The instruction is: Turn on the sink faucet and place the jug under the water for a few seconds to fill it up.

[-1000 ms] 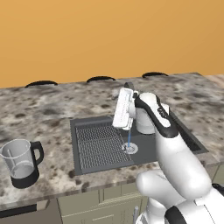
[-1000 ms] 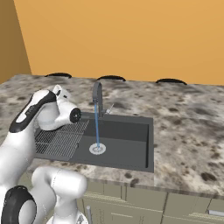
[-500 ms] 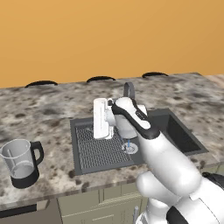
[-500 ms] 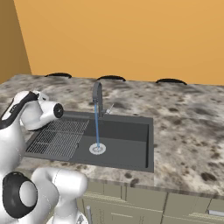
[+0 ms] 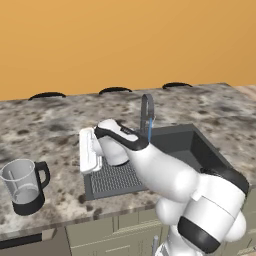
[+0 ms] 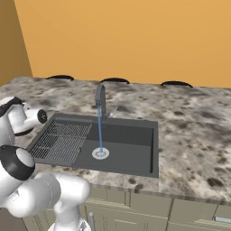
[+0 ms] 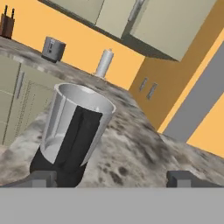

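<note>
My gripper (image 7: 111,178) has its jaws spread wide with nothing between them; in the hand view both fingertips (image 7: 40,179) sit low, apart. Just past them is the jug (image 7: 73,133), upright on the speckled counter (image 7: 131,153), black handle facing me, black base, clear wall. I see no water inside it; looks empty.

From the left base view the jug (image 5: 24,186) stands near the counter's front edge, well left of the sink (image 5: 195,145), and my hand (image 5: 90,149) hangs over the sink's left rim, pointing toward the jug, not touching it.

Sink in the right base view (image 6: 131,153): ribbed draining grid (image 6: 61,140) in the left part, round silver drain (image 6: 100,154) beside it. The water (image 6: 99,128) falls straight from the faucet (image 6: 100,100) onto the drain. Nothing else in the basin.

Farther off in the hand view: a white cylinder (image 7: 104,63) and a grey canister-like item (image 7: 53,49) on a distant counter, contents unreadable.
</note>
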You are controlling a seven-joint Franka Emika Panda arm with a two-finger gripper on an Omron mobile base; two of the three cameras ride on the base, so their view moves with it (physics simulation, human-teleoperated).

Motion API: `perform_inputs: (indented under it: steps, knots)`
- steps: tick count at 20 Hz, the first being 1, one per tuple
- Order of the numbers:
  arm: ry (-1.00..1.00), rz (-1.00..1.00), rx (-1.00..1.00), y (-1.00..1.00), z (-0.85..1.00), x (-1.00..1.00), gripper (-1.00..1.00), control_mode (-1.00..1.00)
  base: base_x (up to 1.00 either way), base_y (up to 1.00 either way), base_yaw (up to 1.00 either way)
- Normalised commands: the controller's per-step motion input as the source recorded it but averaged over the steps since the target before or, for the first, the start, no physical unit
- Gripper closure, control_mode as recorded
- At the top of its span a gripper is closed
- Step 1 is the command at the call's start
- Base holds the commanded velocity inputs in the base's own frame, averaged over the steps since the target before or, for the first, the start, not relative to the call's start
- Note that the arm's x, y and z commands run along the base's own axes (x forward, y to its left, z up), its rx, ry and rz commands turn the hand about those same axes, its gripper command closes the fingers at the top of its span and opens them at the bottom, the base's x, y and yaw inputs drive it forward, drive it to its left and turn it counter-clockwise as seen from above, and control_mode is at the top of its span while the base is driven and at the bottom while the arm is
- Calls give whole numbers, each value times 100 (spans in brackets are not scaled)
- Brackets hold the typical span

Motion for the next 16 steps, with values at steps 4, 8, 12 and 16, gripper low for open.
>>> perform_inputs:
  steps: [4, 8, 12, 16]
  knots:
    - [13, 0, 0, 53, -39, -3, -100, -100, 0, 0, 0]
    - [15, 0, 0, 25, -33, 4, -100, -100, 0, 0, 0]
    - [4, 0, 0, 27, -22, -27, -100, -100, 0, 0, 0]
    - [0, 0, 0, 22, -3, -19, -100, -100, 0, 0, 0]
